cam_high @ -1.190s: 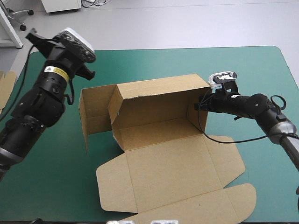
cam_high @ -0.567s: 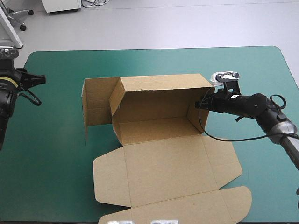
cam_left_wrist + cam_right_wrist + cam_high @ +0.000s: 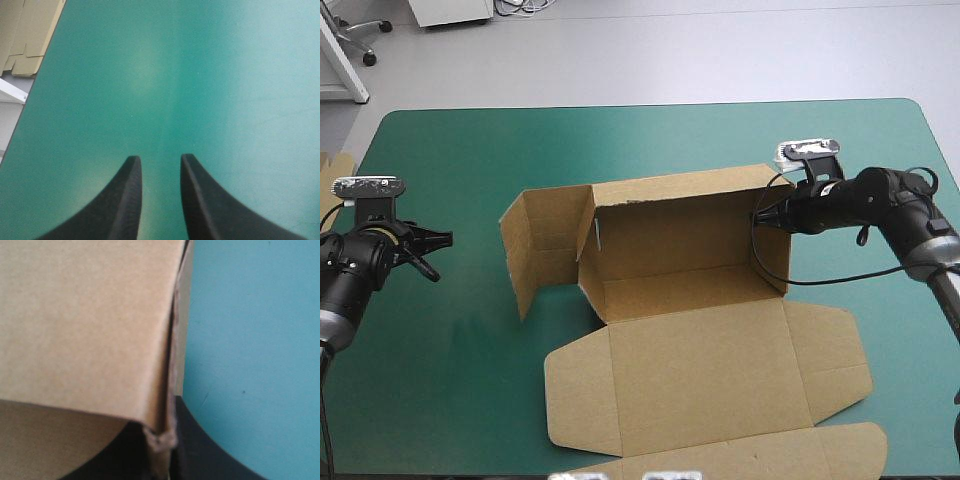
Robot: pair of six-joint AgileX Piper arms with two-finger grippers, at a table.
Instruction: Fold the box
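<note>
The brown box (image 3: pixel 690 280) sits half-formed in the middle of the tabletop (image 3: pixel 450 390), its long back wall (image 3: pixel 670 215) standing upright and the wide lid panel (image 3: pixel 710 375) lying flat on the teal-green cover on the near side. The right gripper (image 3: pixel 763 214) is at the box's right end, and its black fingers (image 3: pixel 210 457) are pressed together on the top edge of the right end wall (image 3: pixel 772 250). In the right wrist view the board rises straight out from between the two fingers, with a slightly crushed corner of cardboard caught right at the pinch, the brown wall spreading ahead and to one side of them and bare teal-green cover on the other side. At the opposite end of the box, the left end panel (image 3: pixel 535 250) stands upright but swung outward, away from the tray, and a narrower inner flap (image 3: pixel 588 235) angles in beside it. The left gripper (image 3: pixel 436 255) hangs well apart from the box, out toward the tabletop's left edge, with nothing in it. Its fingers (image 3: pixel 125 200) stand apart with a narrow strip of cover showing between their tips, and only plain cover lies ahead of them. Beyond the left edge of the tabletop, off to one side of these fingers, a stack of spare board (image 3: pixel 27 35) shows.
</note>
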